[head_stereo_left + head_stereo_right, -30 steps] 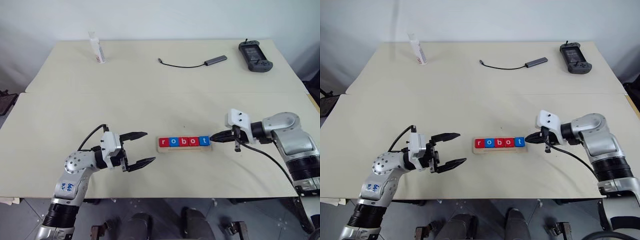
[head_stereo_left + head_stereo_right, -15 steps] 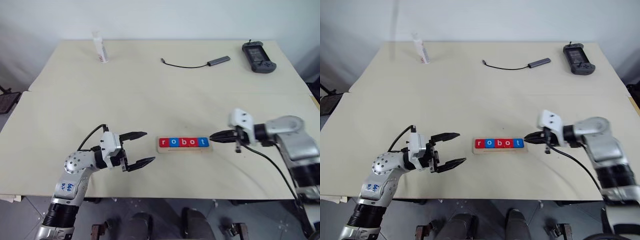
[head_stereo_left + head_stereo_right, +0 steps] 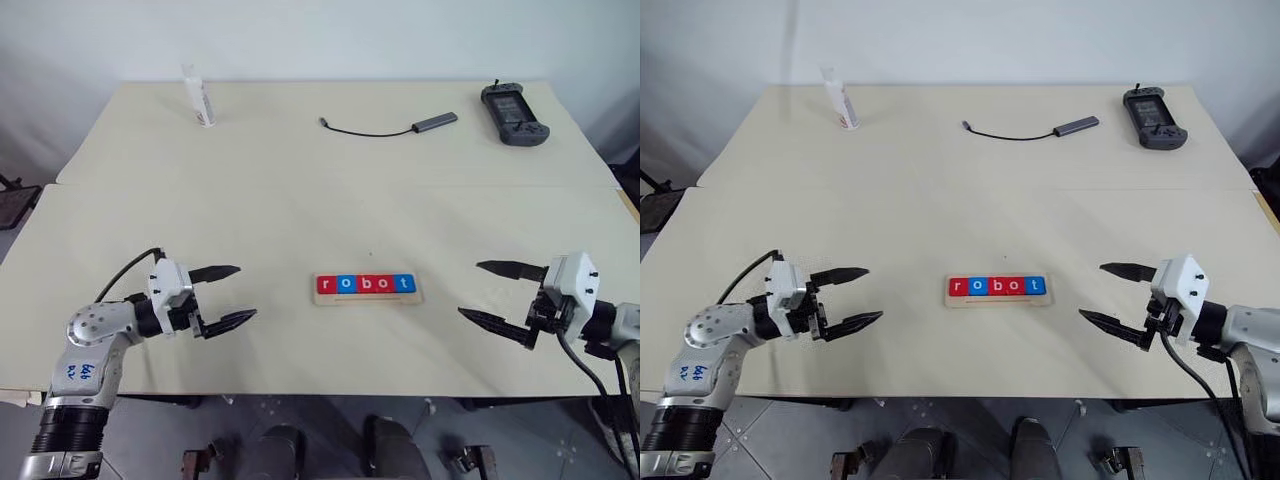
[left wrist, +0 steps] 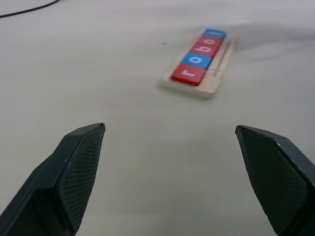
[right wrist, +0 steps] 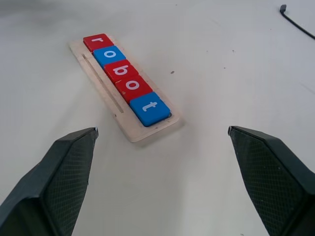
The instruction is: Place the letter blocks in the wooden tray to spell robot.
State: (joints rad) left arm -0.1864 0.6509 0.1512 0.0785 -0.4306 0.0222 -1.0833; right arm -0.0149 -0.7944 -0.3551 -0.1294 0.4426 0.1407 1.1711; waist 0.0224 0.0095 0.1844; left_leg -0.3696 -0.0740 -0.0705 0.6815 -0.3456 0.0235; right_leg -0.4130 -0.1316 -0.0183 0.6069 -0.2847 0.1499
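The letter blocks (image 3: pixel 366 284) lie side by side in the wooden tray (image 3: pixel 368 298) near the table's front middle, reading r, o, b, o, t in red, blue, red, red, blue. The right wrist view shows the blue t block (image 5: pixel 150 108) at the tray's near end; the left wrist view has the red r block (image 4: pixel 188 74) nearest. My left gripper (image 3: pixel 228 294) stands open well to the left of the tray, nothing between its fingers. My right gripper (image 3: pixel 497 293) stands open well to the right of the tray, also empty.
At the table's far side stand a white tube (image 3: pixel 198 96), a cable with a grey adapter (image 3: pixel 388 127) and a black handheld controller (image 3: pixel 513 101). A seam (image 3: pixel 320 187) crosses the table between the far half and the near half.
My right gripper has let go at the t end of the tray, opened wide and drawn back to the right. My left gripper has moved left, away from the tray, still open.
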